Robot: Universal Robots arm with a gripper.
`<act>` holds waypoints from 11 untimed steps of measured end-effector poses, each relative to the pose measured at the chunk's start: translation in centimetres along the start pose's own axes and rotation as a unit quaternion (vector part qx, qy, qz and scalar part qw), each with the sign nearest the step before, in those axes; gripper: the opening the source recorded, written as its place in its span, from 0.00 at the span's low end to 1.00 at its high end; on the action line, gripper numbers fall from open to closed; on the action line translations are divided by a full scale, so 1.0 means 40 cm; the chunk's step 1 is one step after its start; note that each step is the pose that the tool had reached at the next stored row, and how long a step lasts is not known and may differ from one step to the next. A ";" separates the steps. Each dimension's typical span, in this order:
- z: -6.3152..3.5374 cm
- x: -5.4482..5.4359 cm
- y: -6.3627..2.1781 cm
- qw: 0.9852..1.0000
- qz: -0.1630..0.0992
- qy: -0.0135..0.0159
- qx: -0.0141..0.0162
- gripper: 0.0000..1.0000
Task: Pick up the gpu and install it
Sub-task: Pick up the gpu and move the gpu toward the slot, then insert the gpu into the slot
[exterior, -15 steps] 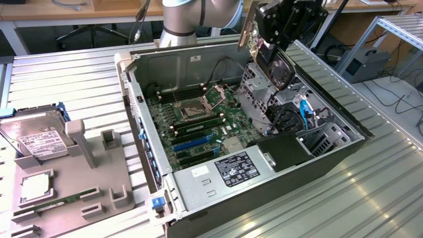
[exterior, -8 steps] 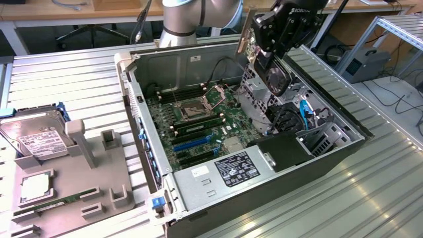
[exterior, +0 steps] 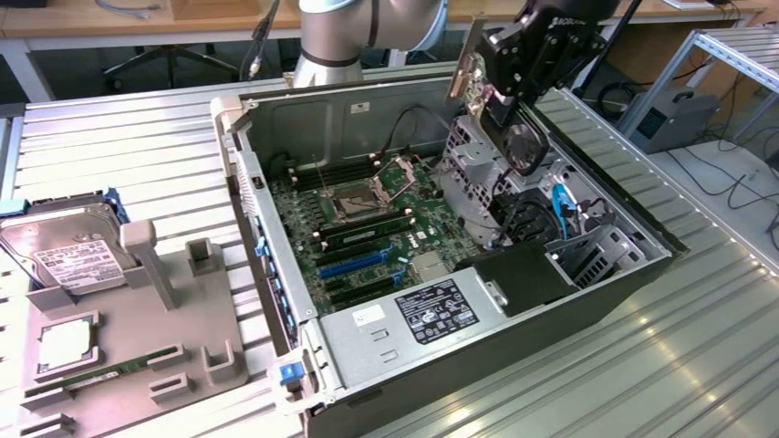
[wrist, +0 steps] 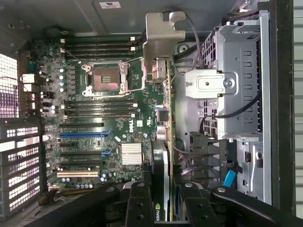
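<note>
A ribbed metal table (exterior: 658,383) in a workshop carries an open computer case (exterior: 608,294) lying on its side, so the motherboard (exterior: 365,214) faces upward and can be reached from above. On the exterior view's left a grey holder (exterior: 146,328) keeps spare parts, among them a hard drive (exterior: 61,255). The pincer (exterior: 514,91) hangs over the far edge of the case, closed on the gpu (exterior: 521,137), which it holds on edge with its silver end bracket (exterior: 465,68) toward the rear wall. That suits a card that must go edge-first into a slot. In the wrist view the gpu (wrist: 161,161) hovers over the drive cage (wrist: 236,80) side of the board, well apart from the blue expansion slots (wrist: 85,134), so it is not yet seated.
</note>
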State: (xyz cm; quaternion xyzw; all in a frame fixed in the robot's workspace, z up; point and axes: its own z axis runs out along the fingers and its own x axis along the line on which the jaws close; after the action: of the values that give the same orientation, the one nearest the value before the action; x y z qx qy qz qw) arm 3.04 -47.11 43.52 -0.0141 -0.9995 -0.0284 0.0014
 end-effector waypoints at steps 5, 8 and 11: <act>0.029 -0.006 -0.001 1.000 0.000 0.000 0.000 0.27; 0.038 -0.006 -0.002 1.000 0.000 0.000 0.000 0.27; 0.038 -0.006 -0.002 1.000 0.000 0.000 0.000 0.27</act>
State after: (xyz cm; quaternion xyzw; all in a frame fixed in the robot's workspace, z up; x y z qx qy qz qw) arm 3.29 -47.11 42.00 -0.0141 -0.9995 -0.0285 0.0014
